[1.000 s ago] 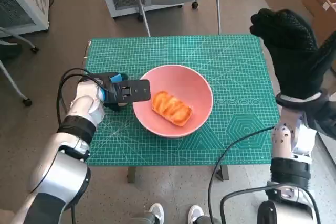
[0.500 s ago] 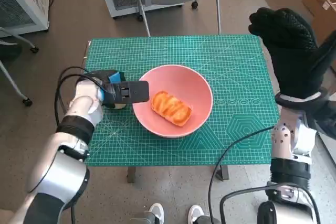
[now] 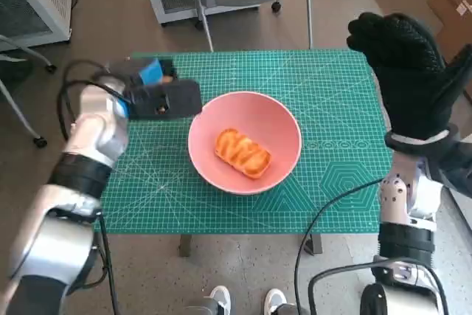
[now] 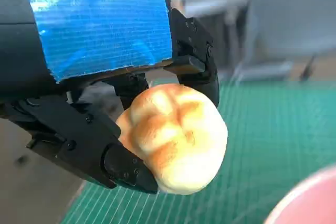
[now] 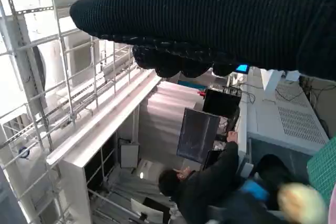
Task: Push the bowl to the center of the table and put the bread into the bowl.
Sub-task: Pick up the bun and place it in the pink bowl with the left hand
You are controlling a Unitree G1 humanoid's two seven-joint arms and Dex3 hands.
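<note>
- The left hand [image 3: 158, 97] sits in the upper left of the head view, above the green cutting mat [image 3: 332, 175] that covers the counter, just beside the bowl's rim.
- In the left wrist view its black fingers [image 4: 126, 169] are clamped around a round bread roll [image 4: 176, 137], golden on top and pale at the sides.
- The pink bowl [image 3: 276, 119] stands near the middle of the mat, and a glazed, oblong bread [image 3: 242, 153] already lies inside it.
- The right hand [image 3: 402, 71] is raised at the upper right of the head view, off to the side of the mat, fingers together and holding nothing.
- The roll looks light, soft and easily dented; the fingers seem to press into its sides a little.
- A grip across its widest part, as here, seems right: firm enough not to slip, gentle enough not to crush the crust.
- The bowl appears stiff and smooth, so it should slide readily on the mat if nudged at the rim.
</note>
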